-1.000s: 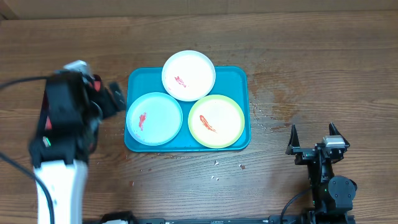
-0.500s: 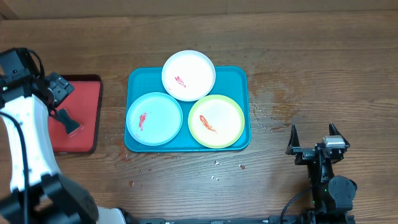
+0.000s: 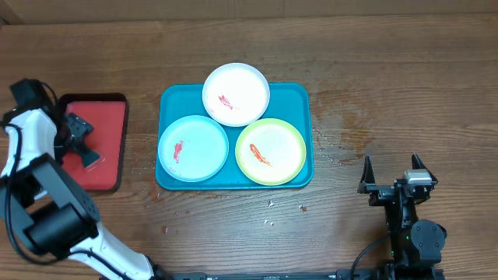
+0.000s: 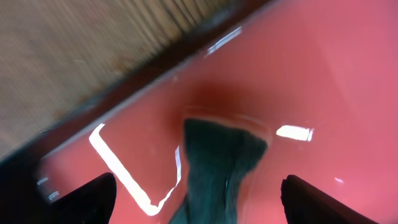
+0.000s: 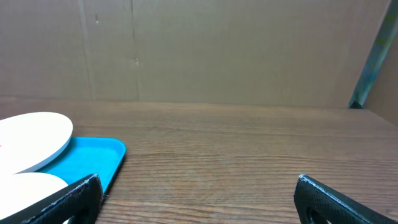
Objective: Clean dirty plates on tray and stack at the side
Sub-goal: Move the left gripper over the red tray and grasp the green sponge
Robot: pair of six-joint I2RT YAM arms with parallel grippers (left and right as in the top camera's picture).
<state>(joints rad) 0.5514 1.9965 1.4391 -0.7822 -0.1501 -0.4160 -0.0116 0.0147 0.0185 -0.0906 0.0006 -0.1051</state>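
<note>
The teal tray (image 3: 299, 101) sits mid-table and holds three dirty plates, each with a red smear: white (image 3: 236, 93) at the back, light blue (image 3: 192, 148) front left, yellow-green (image 3: 270, 151) front right. My left gripper (image 3: 77, 131) is open, low over a red tray at the far left. In the left wrist view its fingers (image 4: 87, 202) stand wide on either side of a dark green scraper (image 4: 217, 165) lying on that tray, not closed on it. My right gripper (image 3: 393, 177) is open and empty at the front right, right of the teal tray (image 5: 93, 155).
The smaller red tray (image 3: 109, 140) with a dark rim lies left of the teal tray, and the scraper (image 3: 89, 158) lies on it. Small crumbs and smudges dot the wood in front of and to the right of the teal tray. A cardboard wall stands at the back.
My left arm has swung left, away from the teal tray's left side, uncovering the red tray, and now reaches down over the scraper. The right arm and the plates have not moved.
</note>
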